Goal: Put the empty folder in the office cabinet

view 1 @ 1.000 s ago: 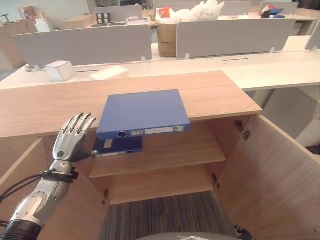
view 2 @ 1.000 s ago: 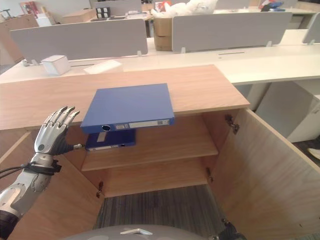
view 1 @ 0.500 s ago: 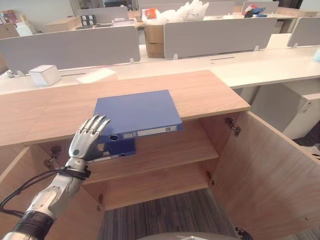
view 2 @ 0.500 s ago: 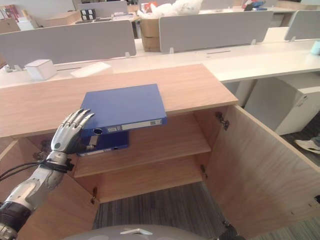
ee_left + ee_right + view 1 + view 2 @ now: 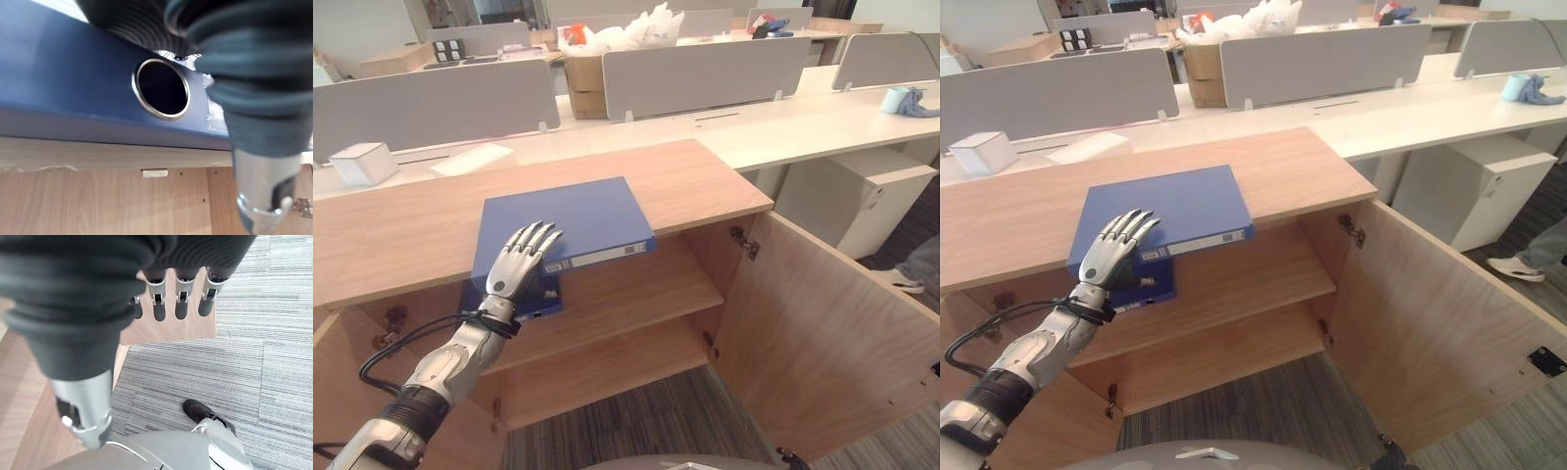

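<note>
Your left hand [image 5: 521,262] is raised in front of the cabinet with its fingers straight and slightly spread, the fingertips over the top cover of the blue folder [image 5: 568,220]; it has hold of nothing. That folder lies flat on the wooden worktop [image 5: 401,230], its spine overhanging the front edge above the open cabinet [image 5: 636,294]. Just beneath it, on the upper shelf [image 5: 656,284], sits a second blue folder [image 5: 1151,284], partly hidden behind your hand.

Your left wrist view gives you what the head views cannot: the folder's spine from very close, with its metal-rimmed finger hole [image 5: 162,88], and the underside of the worktop below it. Whether the thumb touches the spine there, you cannot tell.

Your right wrist view shows your right hand [image 5: 166,303] hanging with fingers relaxed and straight, holding nothing, over grey striped carpet [image 5: 244,357] and beside the edge of the open cabinet door [image 5: 813,333].

The cabinet has a lower shelf [image 5: 607,367] as well, and both doors stand open. Behind the worktop run pale desks with grey divider panels [image 5: 700,76], a white box [image 5: 357,162], a flat white packet [image 5: 472,159] and a cardboard box [image 5: 582,83] with white wrapping. At the far right edge a person's shoe [image 5: 1515,268] rests on the carpet.
</note>
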